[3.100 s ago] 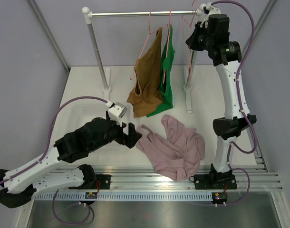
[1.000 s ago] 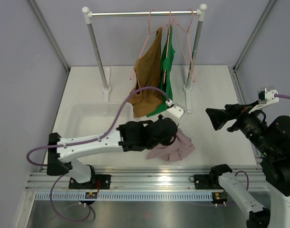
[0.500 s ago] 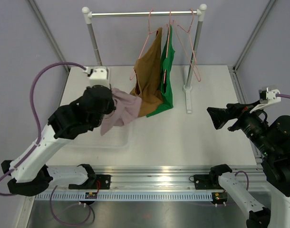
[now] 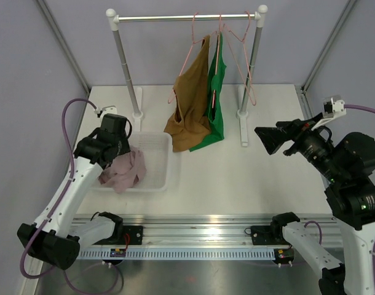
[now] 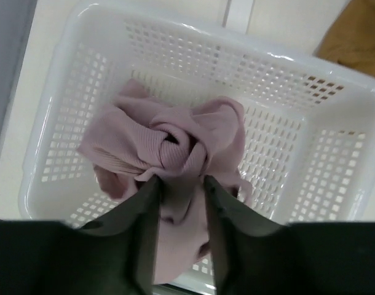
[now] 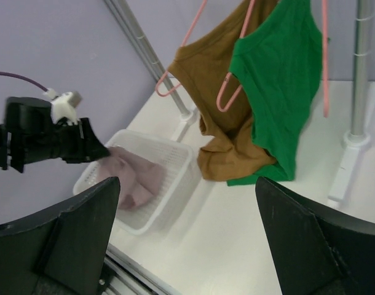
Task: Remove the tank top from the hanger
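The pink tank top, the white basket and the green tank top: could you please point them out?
pink tank top [image 5: 169, 144], left wrist view, bunched middle.
white basket [image 5: 175, 29], left wrist view, far rim.
green tank top [image 6: 276, 74], right wrist view, chest panel.

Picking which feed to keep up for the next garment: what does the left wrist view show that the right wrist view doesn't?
Only left wrist: a close look down at the left gripper, its fingers either side of a fold of the pink top; whether they pinch it I can't tell. Only right wrist: the green tank top hanging on a pink hanger, an empty pink hanger beside it, and the right gripper open, holding nothing. Both: the white basket with the pink top lying in it, and part of the brown tank top.
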